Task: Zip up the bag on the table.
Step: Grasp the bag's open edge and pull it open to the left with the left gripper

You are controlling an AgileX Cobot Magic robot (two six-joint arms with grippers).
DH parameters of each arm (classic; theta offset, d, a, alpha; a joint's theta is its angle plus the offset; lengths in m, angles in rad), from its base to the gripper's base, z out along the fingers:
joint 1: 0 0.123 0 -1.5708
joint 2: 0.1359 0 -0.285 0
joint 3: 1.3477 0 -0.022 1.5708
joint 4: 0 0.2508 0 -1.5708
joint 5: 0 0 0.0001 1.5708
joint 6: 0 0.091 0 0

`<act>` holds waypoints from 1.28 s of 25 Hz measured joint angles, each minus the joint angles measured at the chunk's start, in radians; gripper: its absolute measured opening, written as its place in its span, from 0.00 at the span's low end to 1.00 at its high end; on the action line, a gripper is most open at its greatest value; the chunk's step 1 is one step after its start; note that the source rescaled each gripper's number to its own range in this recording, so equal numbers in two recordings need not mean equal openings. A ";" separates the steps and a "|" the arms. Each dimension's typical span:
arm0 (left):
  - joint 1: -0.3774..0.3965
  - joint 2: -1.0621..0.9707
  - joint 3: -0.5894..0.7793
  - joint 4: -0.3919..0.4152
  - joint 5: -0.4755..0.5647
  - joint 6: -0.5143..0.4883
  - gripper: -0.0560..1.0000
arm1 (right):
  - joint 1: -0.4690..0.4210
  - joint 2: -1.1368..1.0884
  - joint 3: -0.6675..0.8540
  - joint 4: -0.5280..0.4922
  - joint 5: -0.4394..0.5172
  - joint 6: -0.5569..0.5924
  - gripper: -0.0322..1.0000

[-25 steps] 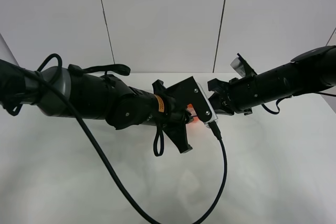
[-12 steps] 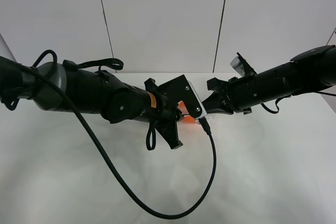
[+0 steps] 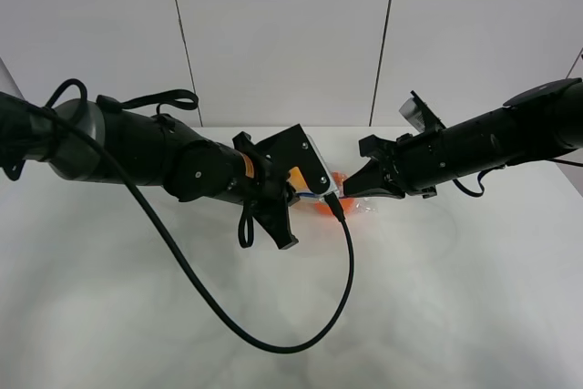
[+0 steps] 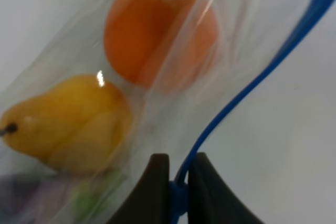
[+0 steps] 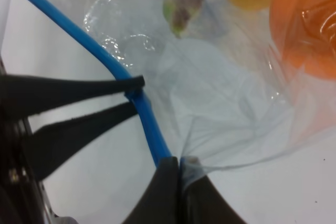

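Loc: bag at worktop centre, btwn arms. L gripper pinched shut on blue zipper strip. R gripper clamped on bag corner by strip end. Judgement: R anchors taut, L slides along strip w/ even squeeze, no twist.

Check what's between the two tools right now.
The clear bag with the orange fruit in it, and a short stretch of the blue zip strip, running from the left tool to the right tool; both pinch it. The right wrist view shows this.

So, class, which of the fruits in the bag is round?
The orange one; the yellow one beside it in the bag is pear-shaped, with a dark stem.
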 joint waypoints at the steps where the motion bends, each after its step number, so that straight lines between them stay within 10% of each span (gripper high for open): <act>1: 0.006 0.000 0.000 0.000 0.002 0.003 0.07 | 0.000 0.000 0.000 0.000 -0.001 0.000 0.03; 32: 0.237 -0.001 0.000 -0.009 0.081 0.080 0.07 | 0.003 0.000 -0.003 0.017 -0.014 0.000 0.03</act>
